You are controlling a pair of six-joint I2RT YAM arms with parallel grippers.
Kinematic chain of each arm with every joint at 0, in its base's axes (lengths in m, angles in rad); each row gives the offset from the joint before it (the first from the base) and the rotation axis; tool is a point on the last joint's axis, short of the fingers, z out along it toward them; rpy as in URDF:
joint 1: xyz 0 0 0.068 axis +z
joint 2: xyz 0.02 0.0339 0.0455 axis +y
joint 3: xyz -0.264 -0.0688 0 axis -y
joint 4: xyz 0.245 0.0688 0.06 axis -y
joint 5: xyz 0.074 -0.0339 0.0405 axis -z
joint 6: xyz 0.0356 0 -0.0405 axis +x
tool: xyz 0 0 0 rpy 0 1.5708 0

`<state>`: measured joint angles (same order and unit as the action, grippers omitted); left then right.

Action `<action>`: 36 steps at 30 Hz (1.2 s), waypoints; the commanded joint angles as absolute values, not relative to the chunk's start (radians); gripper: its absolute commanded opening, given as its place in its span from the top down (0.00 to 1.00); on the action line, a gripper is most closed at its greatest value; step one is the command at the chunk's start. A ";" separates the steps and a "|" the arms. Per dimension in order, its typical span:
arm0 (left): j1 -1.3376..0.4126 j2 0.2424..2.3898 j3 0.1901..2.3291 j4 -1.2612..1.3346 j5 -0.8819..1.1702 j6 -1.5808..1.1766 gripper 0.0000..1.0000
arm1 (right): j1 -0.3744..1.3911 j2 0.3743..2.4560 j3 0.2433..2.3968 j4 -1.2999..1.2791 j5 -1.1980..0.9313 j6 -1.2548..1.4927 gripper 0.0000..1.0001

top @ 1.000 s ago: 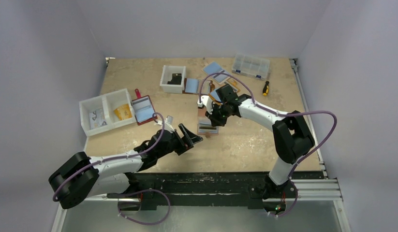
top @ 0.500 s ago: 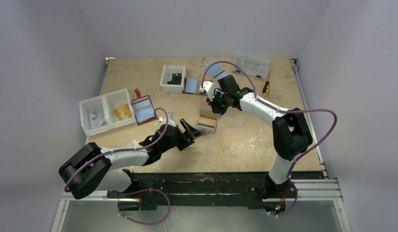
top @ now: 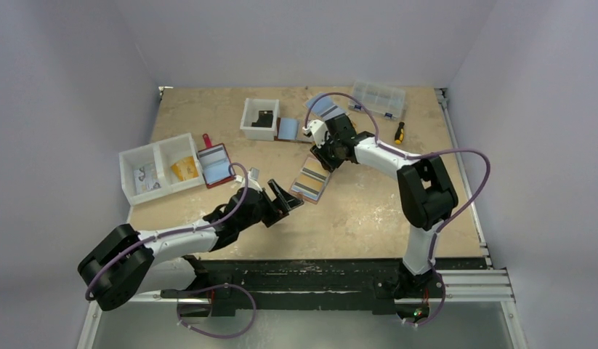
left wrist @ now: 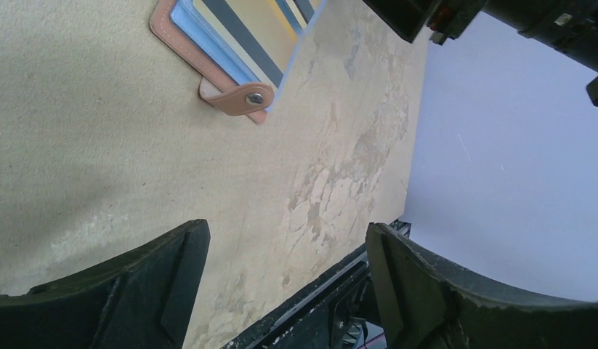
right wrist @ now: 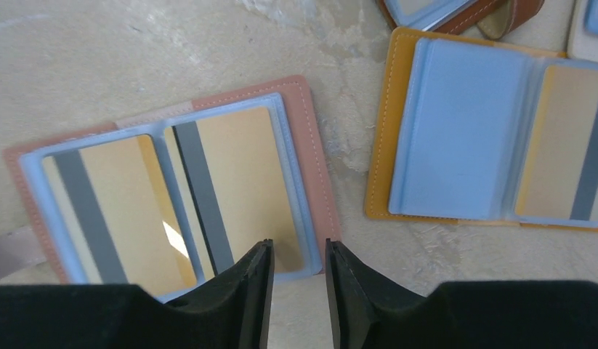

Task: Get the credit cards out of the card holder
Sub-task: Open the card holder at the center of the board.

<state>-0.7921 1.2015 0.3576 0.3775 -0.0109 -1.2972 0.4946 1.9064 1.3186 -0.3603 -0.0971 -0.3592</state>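
left end effector (left wrist: 285,231) wide apart | right end effector (right wrist: 298,249) slightly apart | card holder (right wrist: 310,167) open, bottom edge partly hidden behind fingers (right wrist: 252,291)

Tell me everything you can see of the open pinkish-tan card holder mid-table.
The pinkish-tan leather-like card holder lies open and flat on the beige wooden table, inside up. Stitching runs round its edge. Both halves carry pale blue plastic sleeves, each holding a gold card with a dark grey stripe. A strap tab with a metal snap sticks out from one side. The right pincer stands over one edge, jaws slightly apart; contact cannot be told. An orange holder lies beside it, apart.
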 commanded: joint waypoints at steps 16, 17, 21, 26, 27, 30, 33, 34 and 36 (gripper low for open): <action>-0.783 1.463 0.762 0.008 -0.216 -1.287 0.17 | 0.483 1.782 1.254 -0.391 -0.289 -0.268 0.72; -0.783 1.491 0.788 -0.052 -0.228 -1.311 0.20 | 0.483 1.778 1.250 -0.390 -0.292 -0.267 0.72; -0.779 1.576 0.869 -0.190 -0.254 -1.402 0.33 | 0.483 1.761 1.225 -0.377 -0.295 -0.260 0.72; -0.776 1.633 0.933 -0.253 -0.235 -1.449 0.36 | 0.483 1.753 1.207 -0.367 -0.301 -0.255 0.72; -0.775 1.647 0.944 -0.255 -0.223 -1.453 0.37 | 0.483 1.755 1.207 -0.369 -0.302 -0.254 0.72; -0.772 1.689 0.974 -0.259 -0.191 -1.458 0.37 | 0.483 1.753 1.209 -0.370 -0.306 -0.255 0.72; -0.772 1.722 0.995 -0.251 -0.163 -1.455 0.39 | 0.483 1.748 1.204 -0.371 -0.309 -0.255 0.72; -0.772 1.731 0.999 -0.250 -0.155 -1.455 0.42 | 0.483 1.745 1.200 -0.370 -0.311 -0.254 0.72; -0.772 1.741 1.000 -0.249 -0.146 -1.455 0.51 | 0.483 1.736 1.194 -0.368 -0.314 -0.256 0.72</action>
